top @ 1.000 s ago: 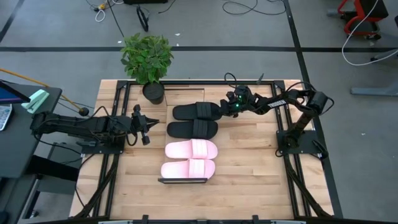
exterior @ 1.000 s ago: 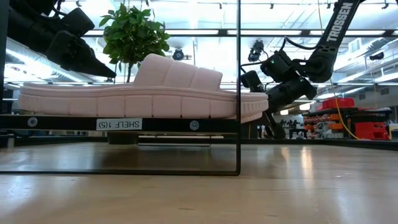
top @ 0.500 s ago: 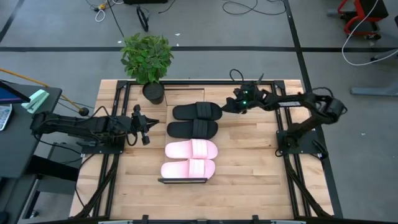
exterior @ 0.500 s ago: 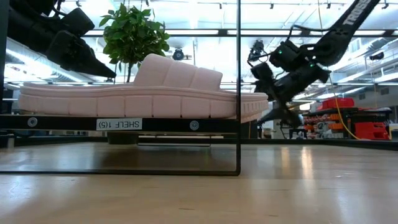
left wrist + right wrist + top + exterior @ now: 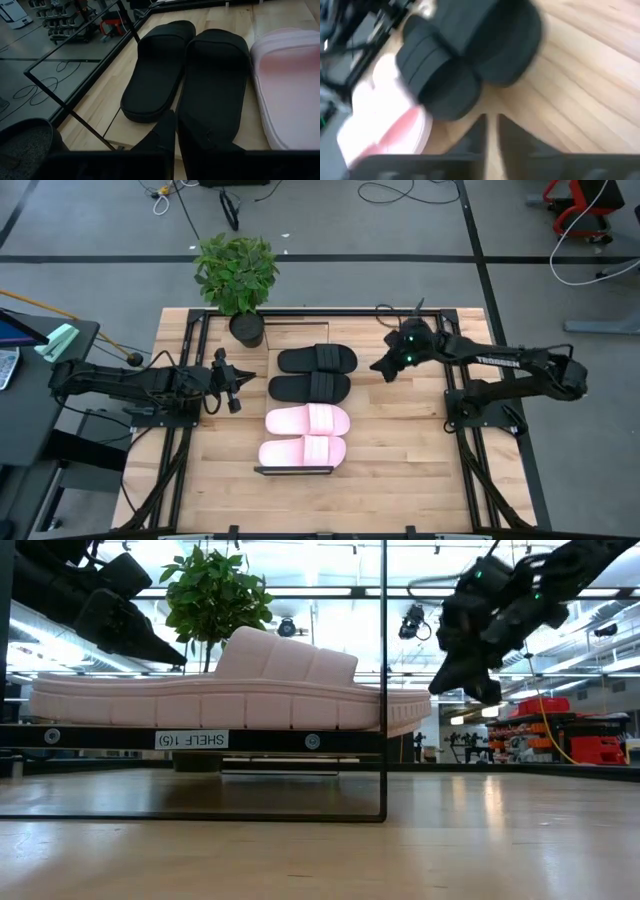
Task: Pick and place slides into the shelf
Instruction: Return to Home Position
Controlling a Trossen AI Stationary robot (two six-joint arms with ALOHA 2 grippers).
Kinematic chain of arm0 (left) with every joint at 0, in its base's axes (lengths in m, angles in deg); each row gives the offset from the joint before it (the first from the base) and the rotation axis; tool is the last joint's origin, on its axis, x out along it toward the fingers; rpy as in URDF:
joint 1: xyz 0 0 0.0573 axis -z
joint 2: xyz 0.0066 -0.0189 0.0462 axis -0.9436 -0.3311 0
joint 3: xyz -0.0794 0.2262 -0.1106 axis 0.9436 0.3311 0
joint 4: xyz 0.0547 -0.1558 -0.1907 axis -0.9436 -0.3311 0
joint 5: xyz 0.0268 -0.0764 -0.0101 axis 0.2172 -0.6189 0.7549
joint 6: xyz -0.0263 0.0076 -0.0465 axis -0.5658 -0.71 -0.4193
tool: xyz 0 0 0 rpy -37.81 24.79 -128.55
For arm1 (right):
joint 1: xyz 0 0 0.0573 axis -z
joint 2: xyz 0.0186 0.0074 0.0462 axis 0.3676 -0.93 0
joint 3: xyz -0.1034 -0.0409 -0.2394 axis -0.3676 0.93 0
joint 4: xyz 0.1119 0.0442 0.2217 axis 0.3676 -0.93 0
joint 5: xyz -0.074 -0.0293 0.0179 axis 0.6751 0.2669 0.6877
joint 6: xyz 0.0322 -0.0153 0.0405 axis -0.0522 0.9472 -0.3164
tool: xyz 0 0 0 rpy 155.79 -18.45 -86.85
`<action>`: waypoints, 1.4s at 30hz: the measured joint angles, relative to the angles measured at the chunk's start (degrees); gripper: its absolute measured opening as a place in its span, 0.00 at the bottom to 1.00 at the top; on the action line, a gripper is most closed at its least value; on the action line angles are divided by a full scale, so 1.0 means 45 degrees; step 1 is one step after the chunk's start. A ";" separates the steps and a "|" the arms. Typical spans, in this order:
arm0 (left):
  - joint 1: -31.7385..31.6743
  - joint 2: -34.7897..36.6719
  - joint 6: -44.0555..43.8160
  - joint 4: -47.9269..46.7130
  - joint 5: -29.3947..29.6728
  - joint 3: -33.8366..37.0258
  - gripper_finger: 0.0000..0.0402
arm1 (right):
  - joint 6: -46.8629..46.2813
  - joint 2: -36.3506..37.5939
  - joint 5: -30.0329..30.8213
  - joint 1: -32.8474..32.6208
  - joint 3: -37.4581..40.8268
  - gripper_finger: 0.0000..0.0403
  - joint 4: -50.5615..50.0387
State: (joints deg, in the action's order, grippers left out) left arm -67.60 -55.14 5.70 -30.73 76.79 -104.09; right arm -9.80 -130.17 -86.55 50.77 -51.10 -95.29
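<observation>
Pincer, left: left pincer (image 5: 234, 385) sits at 9 o'clock on the counter (image 5: 400, 440), raised and aimed toward 3 o'clock. Its fingers are clenched together on nothing. Its arm waits.

Shelf (image 5: 295, 470): a narrow board in a thin black frame. It runs down the counter's middle from 12 o'clock to 6 o'clock.

Black slides (image 5: 317, 360): two, side by side on the shelf's 12 o'clock half, flat, straps up and touching or nearly so.

Pink slides (image 5: 308, 420): two, side by side on the 6 o'clock half, flat. The nearer one fills the low view on the shelf rail.

Right pincer (image 5: 380, 367): at about 2 o'clock on the counter, raised above shelf height. It is near the far black slide on that slide's 3 o'clock side and clear of it. Fingers are drawn close with a thin gap between them and carry nothing.

Plant (image 5: 237, 270): potted, at 11 o'clock, beside the shelf's far end.

Status: all four slides lie on the shelf and none lies on bare counter. Placing appears complete. Only parking the right arm seems left.
</observation>
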 joint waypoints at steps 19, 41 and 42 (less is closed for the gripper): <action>0.0644 0.0000 -0.0288 0.0240 -0.0257 0.0000 0.01 | 0.3191 0.0508 0.6000 -0.6956 0.0000 0.01 0.0012; 0.1660 0.2086 0.0180 0.5749 -0.1162 0.3449 0.01 | 0.1698 0.7050 0.8604 -0.8221 0.4487 0.00 0.1988; 0.1598 0.2236 0.0091 0.5601 -0.1168 0.3449 0.01 | 0.1707 0.7227 0.8727 -0.8218 0.4525 0.00 0.1962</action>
State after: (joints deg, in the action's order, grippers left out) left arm -60.41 -45.07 6.11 -5.53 71.53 -88.57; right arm -2.13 -97.65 -47.28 13.79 -30.74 -86.46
